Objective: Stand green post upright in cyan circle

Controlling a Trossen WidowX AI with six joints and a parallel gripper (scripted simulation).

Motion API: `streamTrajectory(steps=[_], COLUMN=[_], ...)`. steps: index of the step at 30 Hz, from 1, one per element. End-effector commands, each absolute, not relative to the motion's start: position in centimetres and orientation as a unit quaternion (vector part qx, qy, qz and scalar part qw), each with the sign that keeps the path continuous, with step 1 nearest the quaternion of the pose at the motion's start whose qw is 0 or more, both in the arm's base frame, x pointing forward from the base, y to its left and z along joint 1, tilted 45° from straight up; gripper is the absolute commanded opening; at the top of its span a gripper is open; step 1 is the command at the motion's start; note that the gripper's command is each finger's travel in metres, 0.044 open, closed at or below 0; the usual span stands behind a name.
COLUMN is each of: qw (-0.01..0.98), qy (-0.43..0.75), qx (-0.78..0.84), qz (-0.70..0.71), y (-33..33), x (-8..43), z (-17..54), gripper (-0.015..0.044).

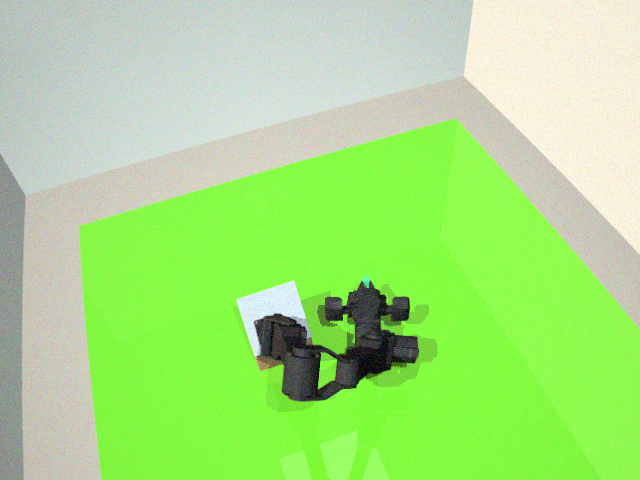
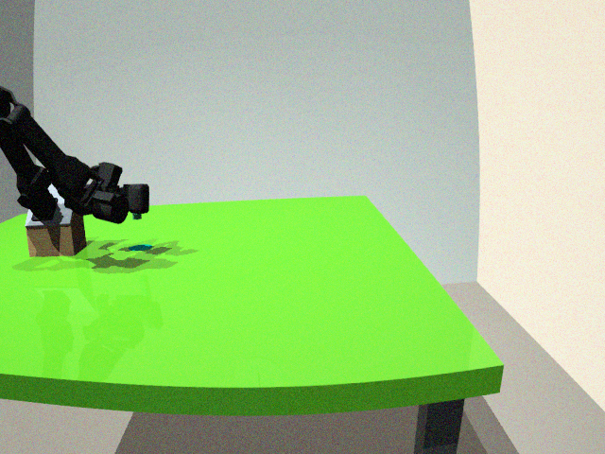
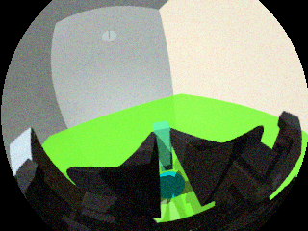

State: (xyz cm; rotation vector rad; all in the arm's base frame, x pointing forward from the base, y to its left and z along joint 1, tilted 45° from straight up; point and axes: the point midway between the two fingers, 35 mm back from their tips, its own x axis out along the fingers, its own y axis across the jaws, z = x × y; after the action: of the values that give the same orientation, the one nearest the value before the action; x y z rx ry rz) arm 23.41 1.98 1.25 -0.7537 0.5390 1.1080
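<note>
The green post is teal-green and roughly upright, clear of the table. My gripper is shut on it. In the exterior view only the post's lower end shows below the dark gripper; the rest is hidden. The cyan circle lies flat on the table, below the post and partly in shadow. In the wrist view it shows between the fingers, just beyond the post's lower end. In the top view the arm hides the circle.
A block with a white top and wooden sides stands beneath the arm's base, left of the circle. The bright green table carries the arm's shadows around the circle. Pale walls stand beyond its edges.
</note>
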Motion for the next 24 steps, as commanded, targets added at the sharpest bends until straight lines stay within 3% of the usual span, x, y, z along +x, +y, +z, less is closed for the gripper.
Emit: streamTrajectory(steps=[1, 24], qw=[0.751, 0.753], qy=[0.242, 0.243], qx=[-0.349, -0.343], qz=[0.506, 0.507], y=[1.2, -2.7], x=[23.7, 23.6], z=[0.8, -3.5], gripper=[0.0023, 0.0023])
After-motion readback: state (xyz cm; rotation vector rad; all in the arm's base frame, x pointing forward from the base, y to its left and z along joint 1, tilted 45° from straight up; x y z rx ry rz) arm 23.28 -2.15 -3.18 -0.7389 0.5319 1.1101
